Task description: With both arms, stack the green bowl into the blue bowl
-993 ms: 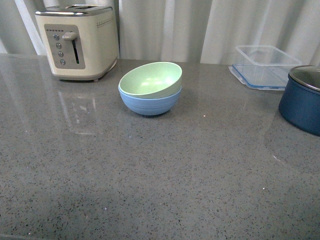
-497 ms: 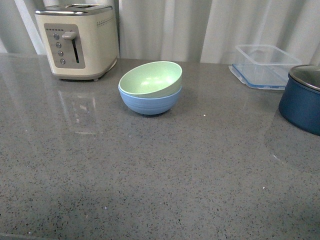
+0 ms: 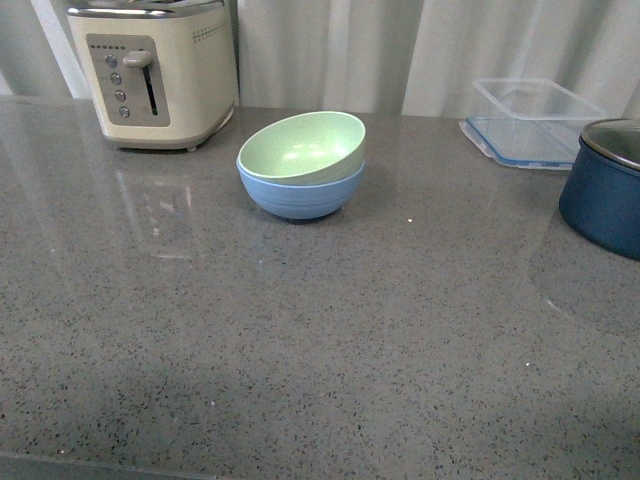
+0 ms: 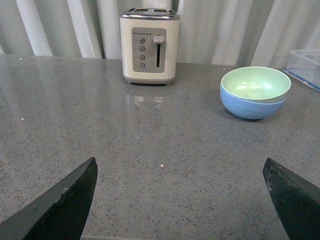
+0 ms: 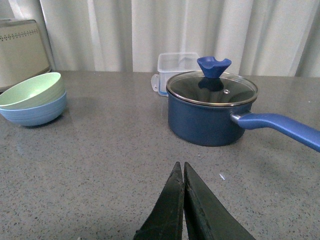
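Note:
The green bowl (image 3: 303,147) sits tilted inside the blue bowl (image 3: 300,195) on the grey counter, right of the toaster. Both also show in the left wrist view, green bowl (image 4: 255,83) in blue bowl (image 4: 252,106), and in the right wrist view, green bowl (image 5: 31,91) in blue bowl (image 5: 35,112). Neither arm shows in the front view. My left gripper (image 4: 181,165) is open and empty, low over the counter, well short of the bowls. My right gripper (image 5: 180,166) is shut and empty, near the counter in front of the navy pot.
A cream toaster (image 3: 152,72) stands at the back left. A clear plastic container (image 3: 535,118) sits at the back right. A dark navy pot (image 5: 211,107) with glass lid and long blue handle (image 5: 280,127) stands at the right. Curtains hang behind the counter (image 3: 300,330).
The front view has shifted slightly, so everything sits a little higher in the frame. The bowls have not moved on the counter.

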### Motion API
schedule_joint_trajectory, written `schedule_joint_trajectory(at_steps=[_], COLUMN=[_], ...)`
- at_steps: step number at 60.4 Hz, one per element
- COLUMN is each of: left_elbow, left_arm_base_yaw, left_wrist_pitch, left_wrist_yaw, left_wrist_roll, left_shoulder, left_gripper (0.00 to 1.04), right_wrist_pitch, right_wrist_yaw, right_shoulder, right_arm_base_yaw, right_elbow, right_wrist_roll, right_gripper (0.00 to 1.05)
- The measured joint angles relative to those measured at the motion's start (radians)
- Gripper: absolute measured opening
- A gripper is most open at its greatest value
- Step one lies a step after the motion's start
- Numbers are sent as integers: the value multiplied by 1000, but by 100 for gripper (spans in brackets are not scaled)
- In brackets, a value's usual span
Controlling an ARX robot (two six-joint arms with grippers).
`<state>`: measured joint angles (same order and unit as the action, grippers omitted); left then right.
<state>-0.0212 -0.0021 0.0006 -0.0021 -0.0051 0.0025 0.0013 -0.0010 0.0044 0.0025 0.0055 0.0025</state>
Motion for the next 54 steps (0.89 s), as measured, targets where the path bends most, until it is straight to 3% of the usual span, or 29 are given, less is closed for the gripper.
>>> schedule_joint_trajectory(at_steps=[4, 21, 31, 34, 54], left_elbow=[0, 0, 0, 0, 0], left_arm_base_yaw=[0, 0, 0, 0, 0], left_wrist_pitch=[0, 0, 0, 0, 0], left_wrist_yaw=[0, 0, 0, 0, 0], left_wrist_roll=[0, 0, 0, 0, 0], left_shoulder=[0, 0, 0, 0, 0], left_gripper=[98, 98, 98, 98, 98], right_wrist_pitch=[0, 0, 0, 0, 0], right_wrist_yaw=[0, 0, 0, 0, 0], right_shoulder=[0, 0, 0, 0, 0], right_arm_base_yaw=[0, 0, 0, 0, 0], right_elbow=[0, 0, 0, 0, 0], right_wrist_roll=[-1, -1, -1, 0, 0], right_gripper=[5, 55, 93, 97, 95])
